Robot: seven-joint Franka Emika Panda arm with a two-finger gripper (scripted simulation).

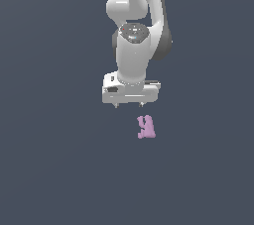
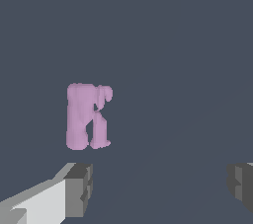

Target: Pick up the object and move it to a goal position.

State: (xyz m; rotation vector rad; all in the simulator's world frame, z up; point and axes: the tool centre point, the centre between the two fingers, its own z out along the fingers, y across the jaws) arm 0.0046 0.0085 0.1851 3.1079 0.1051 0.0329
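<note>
Nothing is picked up yet: the tool (image 1: 129, 105) hangs spread wide and empty at mid-frame, the pink object (image 1: 146, 127) lying just below-right, ungrasped on the tabletop.

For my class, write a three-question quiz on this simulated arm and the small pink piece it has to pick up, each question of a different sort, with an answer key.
1. True or false: the pincer already holds the pink object.
2. Multiple choice: in the wrist view the pincer's jaws stand (A) closed together, (B) wide apart, (C) clamped on the object.
3. Short answer: in the exterior view, to which side of the pincer's middle does the object lie?

Key
1. False: the object sits apart from both fingers.
2. B.
3. Slightly toward the exterior view's right, and lower in the picture.
</note>
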